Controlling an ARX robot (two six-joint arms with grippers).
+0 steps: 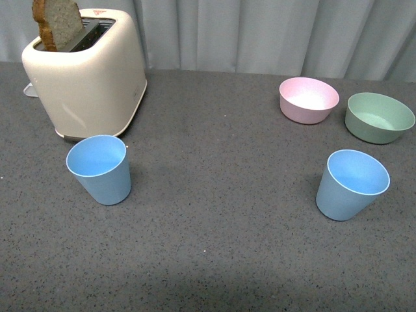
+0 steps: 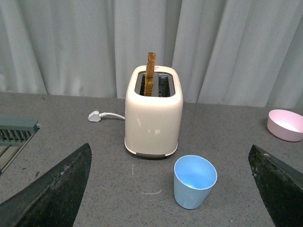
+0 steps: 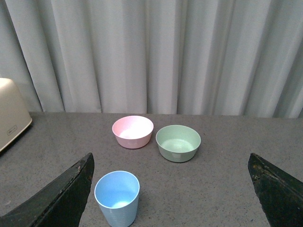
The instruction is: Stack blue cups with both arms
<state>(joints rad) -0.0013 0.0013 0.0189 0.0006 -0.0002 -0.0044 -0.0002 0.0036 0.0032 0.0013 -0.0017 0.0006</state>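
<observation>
Just in front of the toaster [image 1: 88, 71], on the grey tabletop [image 1: 214, 253], the first blue cup [image 1: 99, 170] stood upright with its mouth up, near the toaster's base but apart from it. Far to the right of the toaster stood the second blue cup [image 1: 351, 185], also upright and empty, well apart from the first. The left jaws, seen from the left wrist, were spread wide and held nothing; the first blue cup sat ahead of them, in front of the toaster. The right jaws were likewise wide and empty, with the second blue cup ahead of them. Farther back than that cup, level with the toaster, a pink bowl [image 1: 309, 99] and a green bowl [image 1: 379, 117] sat just beside each other. A slice of bread [image 1: 58, 25] stuck up out of the toaster's slot. A white plug [image 2: 94, 116] lay on the tabletop to the left of the toaster, before a pale curtain [image 1: 260, 32].
</observation>
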